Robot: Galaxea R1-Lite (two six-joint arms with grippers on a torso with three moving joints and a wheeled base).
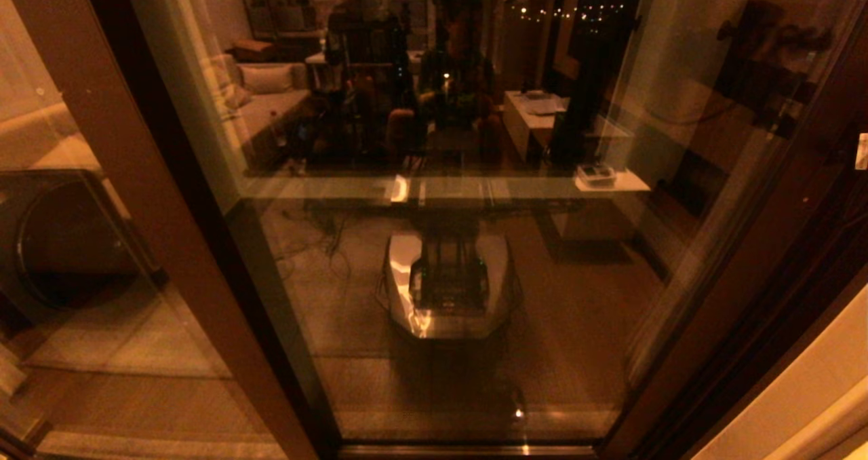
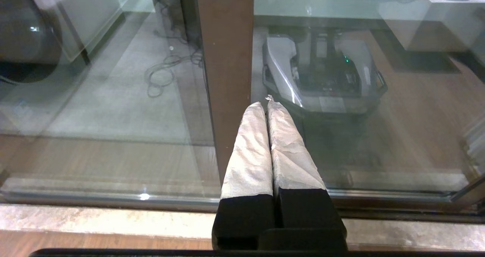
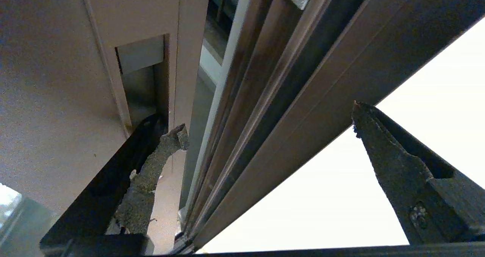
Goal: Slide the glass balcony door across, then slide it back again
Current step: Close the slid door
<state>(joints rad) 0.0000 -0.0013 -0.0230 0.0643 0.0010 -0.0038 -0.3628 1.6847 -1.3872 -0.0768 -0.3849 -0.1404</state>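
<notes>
— Door [image 1: 441,277]: where?
— Dead ahead, filling the head view, upright in its track. Fully shut or not, cannot tell.

— Heavy?
— Probably. Tall glass in a stiff brown frame, so likely slow to start and prone to coast on once rolling. Glass slick and fragile; better not pushed on directly.

— Best hold, then?
— The slot [image 3: 142,79] in the rail [image 3: 57,79]: a hard edge to hook and pull against. Right tool [image 3: 269,118] there now, spread wide, pinching nothing. One finger [image 3: 151,173] at the slot's lower end, touching or just short, hard to say; the other out past the fixed frame.

— And the left tool [image 2: 267,103]?
— Pressed together, empty, low down, tips at the edge of a brown upright [image 2: 227,60]. Contact or not, cannot tell. Fine for a flat push against that edge, judging by the pose.

— Count?
— One door, one slot, one narrower pane [image 1: 102,324] to the left, two tools. No lock in sight.
</notes>
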